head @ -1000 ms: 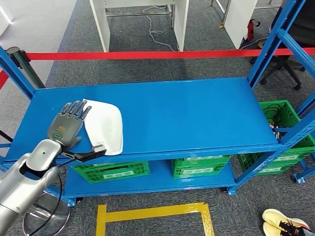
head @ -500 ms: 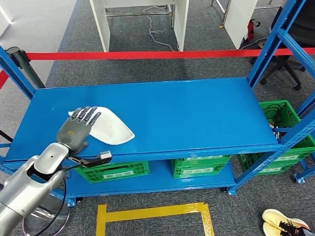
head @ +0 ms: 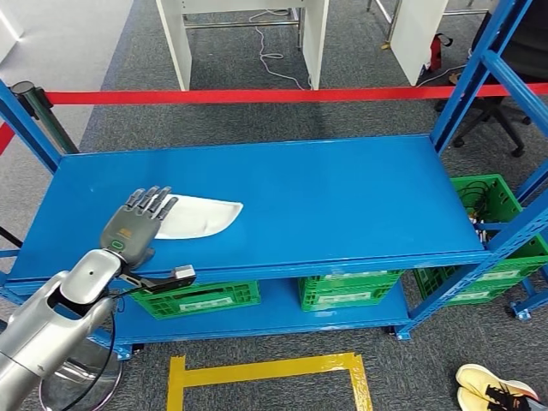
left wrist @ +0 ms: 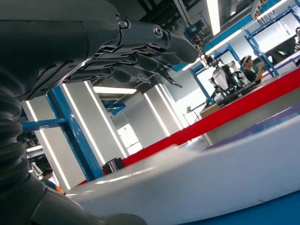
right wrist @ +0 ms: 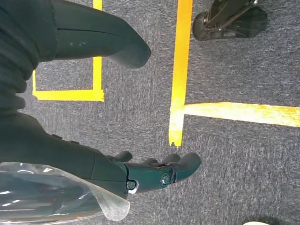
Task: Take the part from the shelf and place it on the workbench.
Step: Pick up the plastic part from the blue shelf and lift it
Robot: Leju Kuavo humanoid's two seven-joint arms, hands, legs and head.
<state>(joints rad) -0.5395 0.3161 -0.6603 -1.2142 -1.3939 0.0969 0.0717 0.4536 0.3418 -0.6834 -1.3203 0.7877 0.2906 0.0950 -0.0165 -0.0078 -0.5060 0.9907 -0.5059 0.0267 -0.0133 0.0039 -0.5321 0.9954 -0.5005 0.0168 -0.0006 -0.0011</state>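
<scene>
The left hand [head: 134,228] reaches over the near-left part of the blue shelf [head: 323,197], fingers straight and apart, holding nothing, their tips over the near end of the white part [head: 200,217], which lies flat on the top deck. It looks like a thin, light, stiff moulded shell (probably slick), best taken by its rim. The left wrist view shows daylight between the fingers [left wrist: 155,44] and the part's curved back [left wrist: 212,178], which the head view cannot settle. The right hand [right wrist: 155,174] hangs over grey carpet, loosely extended and empty.
</scene>
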